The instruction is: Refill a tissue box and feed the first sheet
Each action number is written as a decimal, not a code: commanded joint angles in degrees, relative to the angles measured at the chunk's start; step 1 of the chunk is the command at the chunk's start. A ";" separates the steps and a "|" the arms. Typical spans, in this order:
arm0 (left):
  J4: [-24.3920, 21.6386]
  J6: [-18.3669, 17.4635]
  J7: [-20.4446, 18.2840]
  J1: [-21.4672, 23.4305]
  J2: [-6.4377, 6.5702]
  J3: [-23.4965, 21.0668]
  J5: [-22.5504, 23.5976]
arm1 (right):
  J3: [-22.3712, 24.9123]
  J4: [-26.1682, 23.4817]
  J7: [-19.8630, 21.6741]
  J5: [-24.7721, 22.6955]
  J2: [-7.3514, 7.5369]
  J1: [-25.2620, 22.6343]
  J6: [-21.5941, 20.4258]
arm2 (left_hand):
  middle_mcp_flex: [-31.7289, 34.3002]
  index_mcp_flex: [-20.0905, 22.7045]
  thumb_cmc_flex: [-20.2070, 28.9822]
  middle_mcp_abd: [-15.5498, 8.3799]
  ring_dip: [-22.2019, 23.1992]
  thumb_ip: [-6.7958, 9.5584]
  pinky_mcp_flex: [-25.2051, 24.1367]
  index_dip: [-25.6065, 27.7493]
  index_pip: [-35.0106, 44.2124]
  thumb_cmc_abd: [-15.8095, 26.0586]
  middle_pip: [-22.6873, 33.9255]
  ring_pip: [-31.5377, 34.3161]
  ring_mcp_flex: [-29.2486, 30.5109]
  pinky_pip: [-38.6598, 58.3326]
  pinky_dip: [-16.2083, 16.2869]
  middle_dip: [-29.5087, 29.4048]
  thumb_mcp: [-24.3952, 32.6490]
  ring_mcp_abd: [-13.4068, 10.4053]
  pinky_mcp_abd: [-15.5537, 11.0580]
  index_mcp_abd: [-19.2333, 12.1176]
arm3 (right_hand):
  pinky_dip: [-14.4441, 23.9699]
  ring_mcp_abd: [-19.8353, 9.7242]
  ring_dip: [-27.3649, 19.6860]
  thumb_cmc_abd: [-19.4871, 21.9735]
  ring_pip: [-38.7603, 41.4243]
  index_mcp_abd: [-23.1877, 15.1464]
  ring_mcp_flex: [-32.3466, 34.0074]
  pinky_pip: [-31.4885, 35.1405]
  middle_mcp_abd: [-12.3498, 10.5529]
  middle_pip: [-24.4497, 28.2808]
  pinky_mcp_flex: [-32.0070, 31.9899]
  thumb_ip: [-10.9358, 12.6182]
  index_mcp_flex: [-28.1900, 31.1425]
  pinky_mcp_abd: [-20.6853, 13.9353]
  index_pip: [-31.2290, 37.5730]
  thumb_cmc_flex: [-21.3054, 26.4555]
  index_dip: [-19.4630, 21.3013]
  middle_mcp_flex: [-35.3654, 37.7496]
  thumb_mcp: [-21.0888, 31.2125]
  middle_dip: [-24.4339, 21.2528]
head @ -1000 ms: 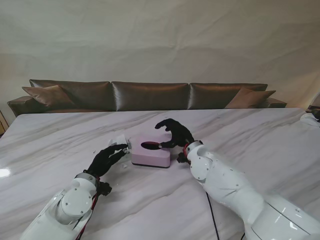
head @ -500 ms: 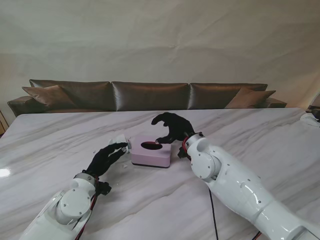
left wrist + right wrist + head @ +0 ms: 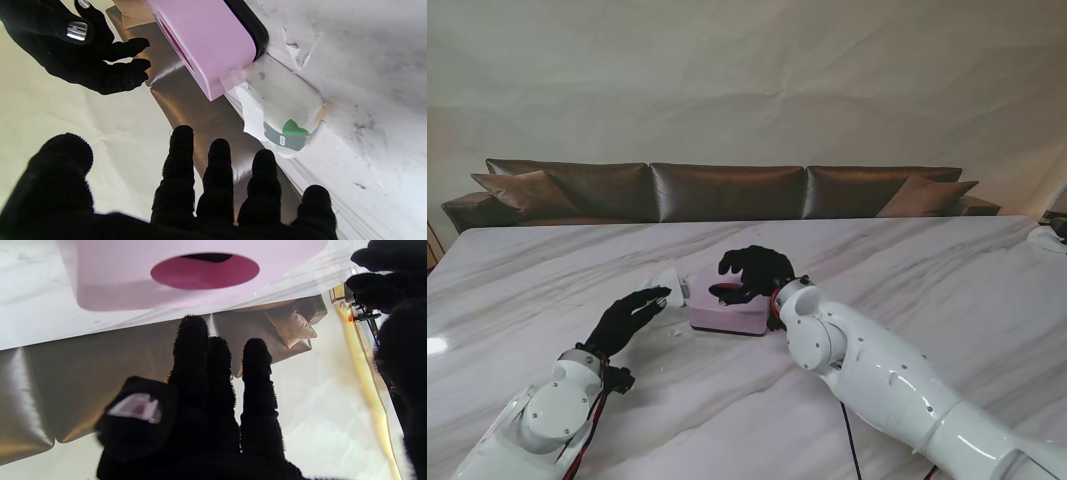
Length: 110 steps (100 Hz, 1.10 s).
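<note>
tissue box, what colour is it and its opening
Pale pink tissue box with a darker magenta oval opening; clearest in the right wrist view.

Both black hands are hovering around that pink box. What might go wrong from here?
The right hand hangs over the tissue box with its fingers partly curled; it could shove the box instead of reaching the oval slot. The tissue pack touches the box's end, beside the open left hand; a nudge could shift it.
</note>
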 commanded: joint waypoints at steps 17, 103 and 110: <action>-2.05 -0.01 -0.24 2.13 0.17 -0.52 0.11 | -3.34 3.25 1.65 -0.18 -1.48 1.66 2.17 | -1.25 0.42 -0.19 0.01 0.61 -1.66 -1.18 0.69 0.44 1.79 0.57 -0.11 -0.23 27.62 0.96 0.49 -1.27 -0.18 1.36 0.04 | -0.54 3.28 -3.85 0.98 -6.99 3.90 3.25 7.55 3.35 -1.22 1.92 -1.29 0.78 -9.05 -0.89 -2.91 -0.88 0.99 0.11 -0.75; -5.35 1.65 0.12 3.59 0.23 -0.28 1.05 | -6.28 -8.19 13.26 -15.79 4.96 -0.09 12.98 | -0.61 0.77 -0.32 0.10 0.61 -1.69 -1.18 0.78 0.53 1.85 1.00 -0.24 -0.25 27.61 0.93 0.80 -1.30 -0.30 1.36 0.05 | -1.60 3.59 -1.11 2.08 -2.03 4.89 3.14 6.91 3.06 0.49 1.88 -0.56 -2.55 -10.57 -1.48 -1.42 -1.28 1.05 -0.71 -0.05; -5.34 1.65 0.28 3.66 0.19 -0.30 1.02 | -6.63 -8.79 13.90 -17.64 5.45 -0.18 13.72 | -0.59 0.84 -0.34 0.13 0.60 -1.71 -1.24 0.82 0.58 1.84 1.02 -0.27 -0.28 27.50 0.88 0.81 -1.32 -0.34 1.48 0.12 | -1.88 2.95 2.02 1.06 4.25 2.76 3.05 6.82 -0.16 4.01 1.75 -0.61 -3.38 -11.68 -1.10 -0.41 -1.01 0.97 -0.44 2.40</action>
